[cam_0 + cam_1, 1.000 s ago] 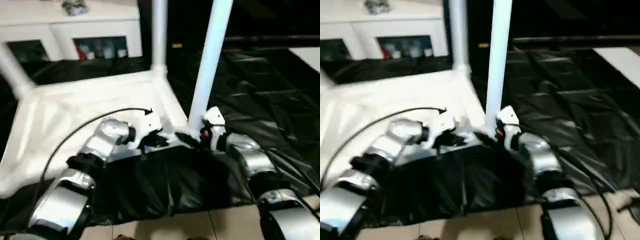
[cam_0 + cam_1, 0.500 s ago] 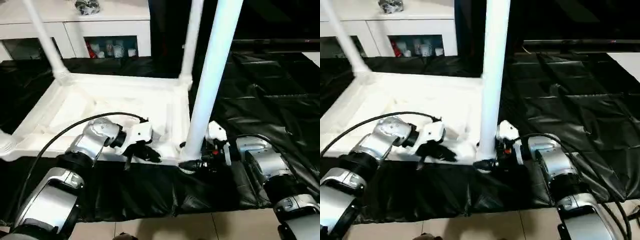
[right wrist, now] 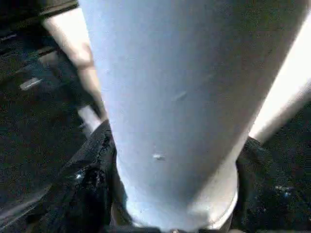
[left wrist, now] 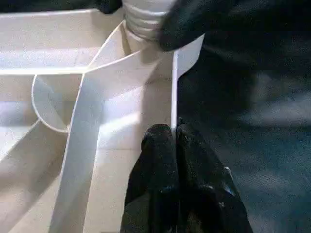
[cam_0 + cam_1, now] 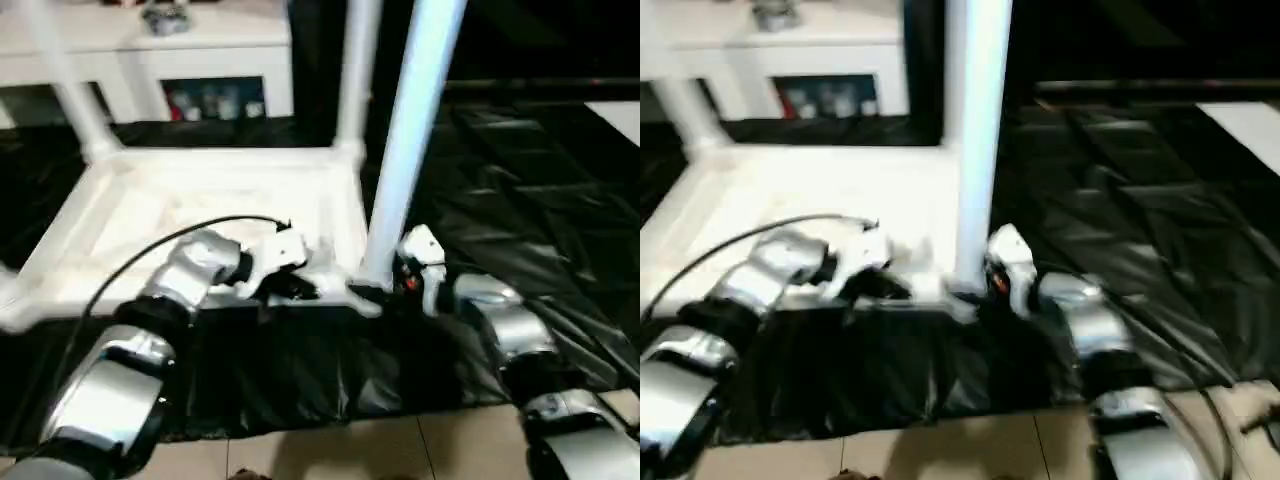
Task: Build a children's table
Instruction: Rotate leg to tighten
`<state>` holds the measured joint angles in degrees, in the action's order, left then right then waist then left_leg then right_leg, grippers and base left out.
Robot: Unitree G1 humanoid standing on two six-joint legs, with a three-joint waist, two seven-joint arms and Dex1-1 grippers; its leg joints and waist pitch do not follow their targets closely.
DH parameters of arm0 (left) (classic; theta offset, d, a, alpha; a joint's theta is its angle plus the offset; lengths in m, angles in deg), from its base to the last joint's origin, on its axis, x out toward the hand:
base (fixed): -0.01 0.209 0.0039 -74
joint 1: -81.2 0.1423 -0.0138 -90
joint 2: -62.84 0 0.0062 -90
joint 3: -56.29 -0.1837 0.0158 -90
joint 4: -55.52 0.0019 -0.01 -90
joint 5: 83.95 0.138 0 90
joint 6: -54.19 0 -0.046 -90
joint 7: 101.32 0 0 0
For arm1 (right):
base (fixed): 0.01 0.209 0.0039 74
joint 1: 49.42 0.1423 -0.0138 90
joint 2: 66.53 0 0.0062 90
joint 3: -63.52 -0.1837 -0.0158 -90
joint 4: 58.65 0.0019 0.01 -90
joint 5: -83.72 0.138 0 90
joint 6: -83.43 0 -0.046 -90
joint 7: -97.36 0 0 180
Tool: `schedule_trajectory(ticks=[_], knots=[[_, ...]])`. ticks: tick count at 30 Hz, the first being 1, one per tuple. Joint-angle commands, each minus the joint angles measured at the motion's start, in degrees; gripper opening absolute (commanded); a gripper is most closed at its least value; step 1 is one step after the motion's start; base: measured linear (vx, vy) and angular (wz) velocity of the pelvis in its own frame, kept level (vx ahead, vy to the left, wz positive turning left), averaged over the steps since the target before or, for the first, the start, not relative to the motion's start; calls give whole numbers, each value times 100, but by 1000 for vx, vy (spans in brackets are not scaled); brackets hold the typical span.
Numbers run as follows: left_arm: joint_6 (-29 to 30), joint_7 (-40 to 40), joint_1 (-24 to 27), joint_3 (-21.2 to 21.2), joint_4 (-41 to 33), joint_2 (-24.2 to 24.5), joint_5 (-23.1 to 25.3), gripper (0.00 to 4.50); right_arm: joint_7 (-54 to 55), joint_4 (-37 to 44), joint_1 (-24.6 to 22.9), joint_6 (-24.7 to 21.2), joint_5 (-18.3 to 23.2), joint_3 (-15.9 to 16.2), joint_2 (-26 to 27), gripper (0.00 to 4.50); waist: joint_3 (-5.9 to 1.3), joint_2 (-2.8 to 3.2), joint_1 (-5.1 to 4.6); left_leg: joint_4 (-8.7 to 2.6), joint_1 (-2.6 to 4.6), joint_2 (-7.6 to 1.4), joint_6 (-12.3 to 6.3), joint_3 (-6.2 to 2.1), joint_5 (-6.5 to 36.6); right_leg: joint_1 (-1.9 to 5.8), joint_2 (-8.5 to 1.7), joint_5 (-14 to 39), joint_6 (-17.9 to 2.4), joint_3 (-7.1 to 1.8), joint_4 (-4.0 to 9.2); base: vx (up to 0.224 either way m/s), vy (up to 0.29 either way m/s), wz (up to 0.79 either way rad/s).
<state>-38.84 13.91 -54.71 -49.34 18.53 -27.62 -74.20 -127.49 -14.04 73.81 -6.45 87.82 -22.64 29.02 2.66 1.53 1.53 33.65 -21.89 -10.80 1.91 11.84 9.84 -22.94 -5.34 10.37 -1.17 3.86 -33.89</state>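
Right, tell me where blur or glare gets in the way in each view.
Left eye view: motion blur smears the tabletop and left gripper. Right eye view: just as soft, cabinet washed out. Left wrist view: sharp, glare on the rim, fingers pressed together. Right wrist view: the leg is close and soft.

White plastic table top (image 5: pixel 200 200), lying upside down, plain and unpatterned, with white tubular legs (image 5: pixel 410 130) of the same shade; the nearest leg takes a faint bluish tint. Black glossy sheeting (image 5: pixel 520 190) covers the floor beneath, creased and catching pale highlights. Near edge: beige floor tiles (image 5: pixel 330 450) with dark joints. Far left: white cabinet (image 5: pixel 150 60), its glass doors dark. Forearms (image 5: pixel 110 390) silver; fingers (image 4: pixel 160 174) black; a black cable (image 5: pixel 150 260) over the left arm.
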Motion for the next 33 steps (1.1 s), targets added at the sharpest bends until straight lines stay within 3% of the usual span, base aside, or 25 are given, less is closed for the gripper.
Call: schedule_trajectory(ticks=[1, 4, 8, 9, 16, 19, 21, 25, 30, 33], knots=[[126, 233, -73, -78, -263, -426, -64, 0, 746, -311, 73, -142, -246, 169, 310, 272, -289, -28, -47, -499, 138, -273, 156, -249, 2271, 160, -370, 2876, -808, -202, 545, 0, 0, 0], [457, 729, 14, -90, -510, -782, 6, 0, 2058, -635, 205, -197, -335, 2, 656, 272, -304, -2, -91, -504, 174, -271, 184, -230, 2310, 121, -359, 2482, -934, -216, 549, 0, 0, 0], [541, 1051, 63, -127, -577, -1065, 25, 0, 2514, -821, 296, -104, -333, -127, 952, 272, -323, -6, -133, -487, 157, -245, 59, -206, 2262, 145, -342, 2140, -1030, -220, 542, 0, 0, 0], [550, 1115, 64, -142, -561, -1114, 36, 0, 2606, -877, 322, -20, -371, -131, 1007, 328, -332, -6, -130, -476, 148, -243, -19, -182, 2121, 150, -337, 1851, -1094, -230, 528, 0, 0, 0], [261, 1062, 126, -223, -636, -964, 98, 0, 2314, -928, 460, 284, -216, -201, 985, 386, -349, 11, -73, -461, 134, -249, -190, -163, 1819, 198, -337, 1425, -1204, -229, 482, 0, 0, 0], [-46, 728, 191, -221, -701, -783, 16, 0, 1699, -761, 434, 356, -158, -112, 787, 386, -372, 4, -70, -447, 79, -254, -292, -172, 1657, 253, -343, 1178, -1224, -221, 442, 0, 0, 0], [-161, 525, 222, -224, -707, -648, -8, 0, 1085, -652, 378, 372, -154, 5, 612, 386, -387, 4, -66, -421, 83, -256, -397, -150, 1415, 266, -327, 768, -1365, -213, 394, 0, 0, 0], [-448, 56, 266, -252, -687, -407, -75, 0, -109, -391, 220, 425, -137, 283, 243, 386, -394, 11, 22, -385, 82, -281, -568, -115, 1182, 284, -312, 459, -1472, -190, 349, 0, 0, 0], [-760, -689, 262, -250, -609, -100, -243, 0, -1876, 52, 24, 336, 75, 627, -273, 386, -365, 7, 99, -406, 117, -308, -480, -111, 1411, 251, -326, 917, -1447, -203, 384, 0, 0, 0], [-827, -894, 248, -253, -574, -46, -280, 0, -2279, 183, -26, 294, 121, 723, -381, 386, -359, -10, 120, -428, 126, -320, -374, -118, 1551, 242, -324, 1105, -1415, -209, 387, 0, 0, 0]])
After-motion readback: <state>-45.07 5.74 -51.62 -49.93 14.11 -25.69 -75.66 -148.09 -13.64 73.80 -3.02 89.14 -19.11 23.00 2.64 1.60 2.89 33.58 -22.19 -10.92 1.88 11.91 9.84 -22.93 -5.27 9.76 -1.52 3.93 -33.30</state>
